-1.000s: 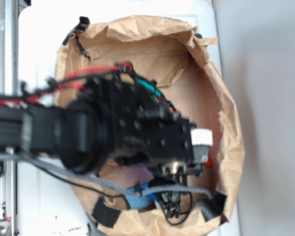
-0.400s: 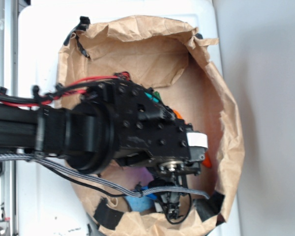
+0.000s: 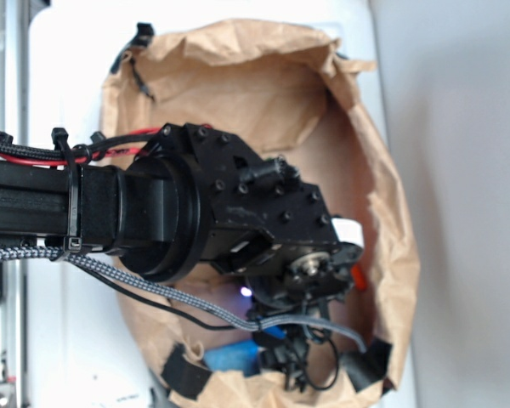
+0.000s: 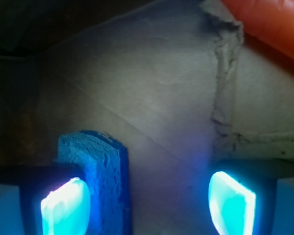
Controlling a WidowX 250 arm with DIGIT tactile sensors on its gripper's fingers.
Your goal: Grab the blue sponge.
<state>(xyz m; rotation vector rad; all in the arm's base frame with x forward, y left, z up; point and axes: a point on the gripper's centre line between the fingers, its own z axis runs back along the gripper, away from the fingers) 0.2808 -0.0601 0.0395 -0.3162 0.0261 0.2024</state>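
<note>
The blue sponge [image 4: 104, 169] lies on the paper floor, light porous face up with a darker blue layer along its right edge. It sits just inside the left fingertip, partly under it. My gripper [image 4: 148, 203] stands open and low over the floor, the glowing pads [image 4: 66, 208] wide apart, with bare paper between the sponge and the right pad. In the exterior view the arm covers the gripper [image 3: 299, 340], and a bit of the sponge [image 3: 231, 357] shows below it inside the bag.
A brown paper bag [image 3: 263, 76] surrounds the workspace with crumpled walls on all sides. An orange toy carrot [image 4: 274, 22] lies at the wrist view's upper right; its tip [image 3: 357, 275] peeks out beside the arm. A raised paper fold [image 4: 225, 83] runs down right of centre.
The arm has dropped lower into the bag and swung slightly, now covering more of the bag floor. The sponge stays in place near the bag's lower edge.
</note>
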